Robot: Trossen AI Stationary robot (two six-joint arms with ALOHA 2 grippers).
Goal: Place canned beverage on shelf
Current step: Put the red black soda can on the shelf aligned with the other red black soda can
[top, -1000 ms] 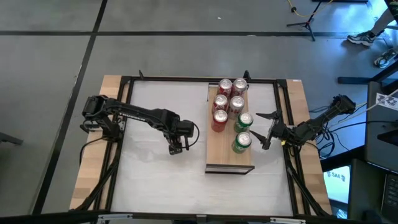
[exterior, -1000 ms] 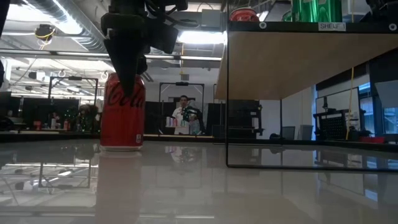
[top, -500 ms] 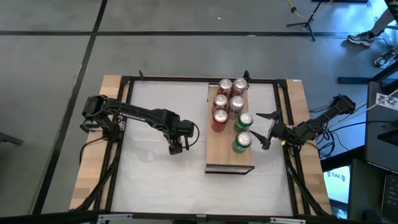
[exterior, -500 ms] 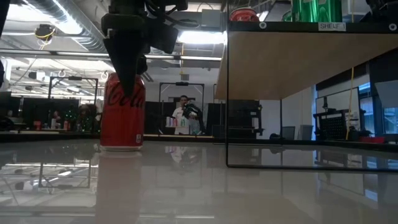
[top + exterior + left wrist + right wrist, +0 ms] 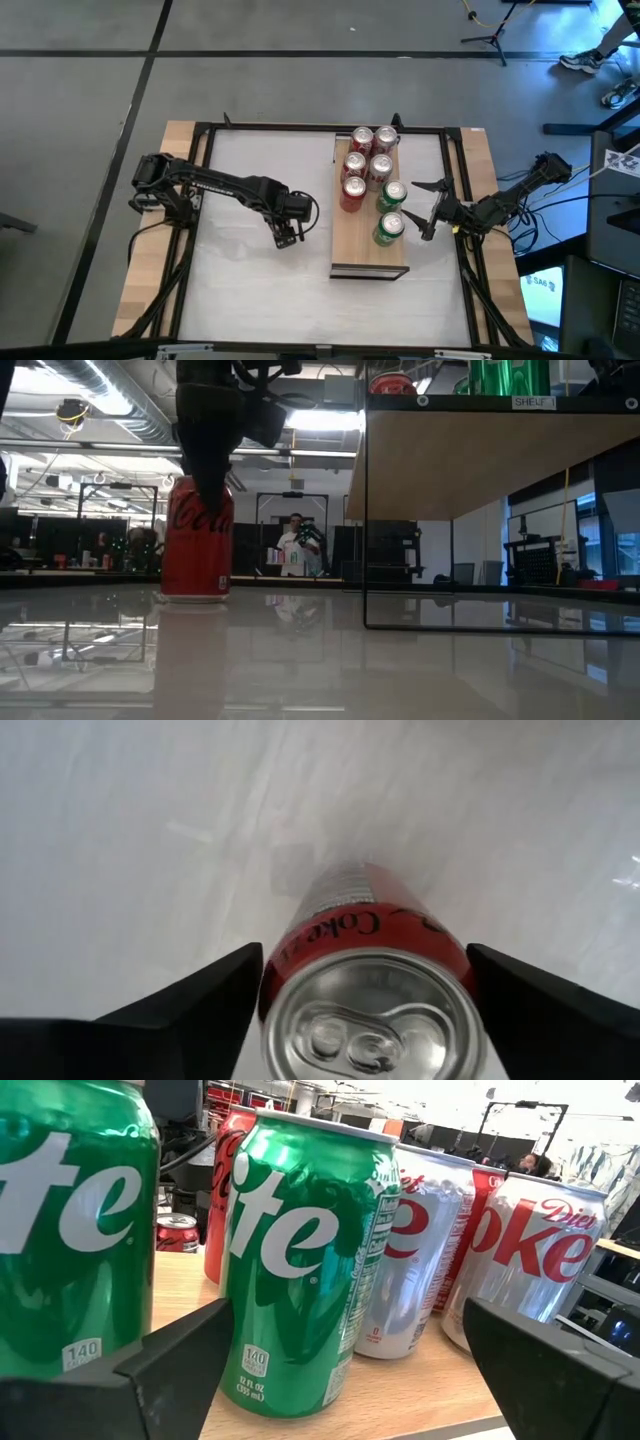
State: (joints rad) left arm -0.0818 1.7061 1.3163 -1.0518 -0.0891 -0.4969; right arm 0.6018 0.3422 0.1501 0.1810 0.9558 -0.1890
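White tabletop (image 5: 240,290) is filling the middle of your overhead view: your left gripper (image 5: 286,237) is hanging over the red can (image 5: 197,540) left of the shelf (image 5: 368,255), which is already carrying seven cans; your right gripper (image 5: 428,213) is waiting beside the green cans (image 5: 390,212), jaws spread. At table height, the red can is standing upright on the table, apart from the raised shelf, and the fingers look narrower than a moment ago. Your left wrist camera is showing the fingers (image 5: 190,1000) straddling the can, apparently not yet pinching. You're likely closing to grasp; lifting is coming next.
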